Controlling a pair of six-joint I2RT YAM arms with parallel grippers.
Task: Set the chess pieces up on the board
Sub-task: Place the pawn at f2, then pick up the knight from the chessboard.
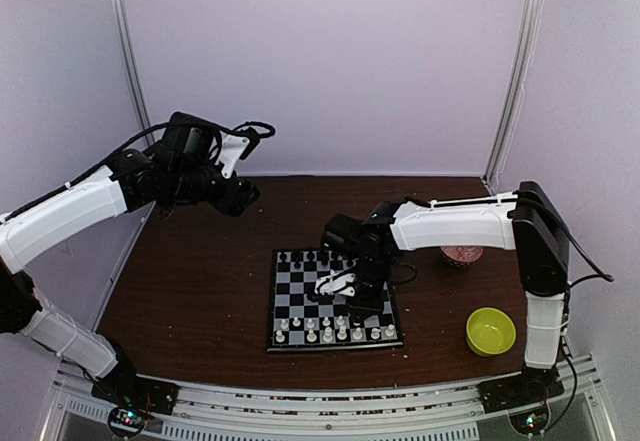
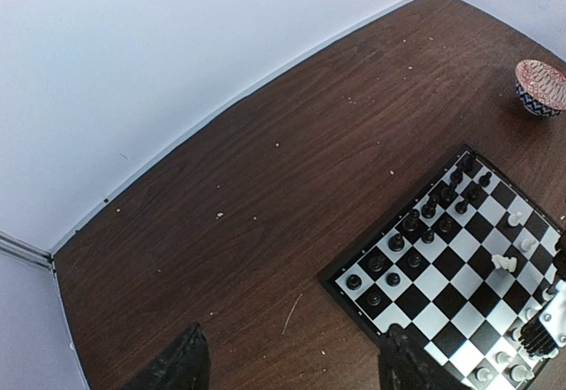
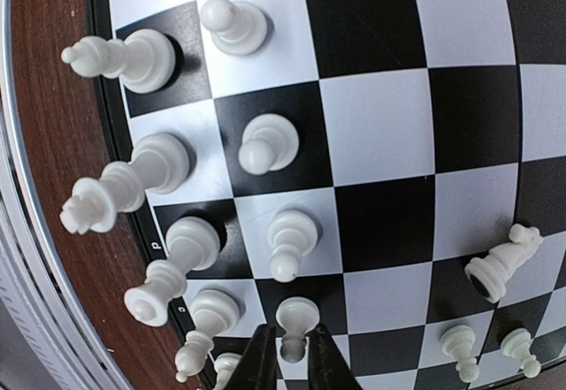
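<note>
Grips a white pawn [image 3: 298, 313] by its head in the closed right gripper [image 3: 292, 356] among crowded white ranks on the near side of the board [image 3: 380, 125], with the left gripper [image 2: 292, 341] spread open far left, and risks tipping the neighbouring pawn [image 3: 292, 240] if released askew.

Board [image 1: 333, 299] on table [image 1: 200, 291], right of centre; two bowls further right.
Chess pieces [image 1: 310, 333] in rows along far and near edges, toppled piece [image 3: 500, 264] mid-board. Far bowl [image 1: 461, 254] off board's far right corner, near bowl [image 1: 491, 331] off its near right corner, apart. Right gripper [image 3: 285, 355] over near rows, pawn [image 3: 296, 319] between fingertips.
</note>
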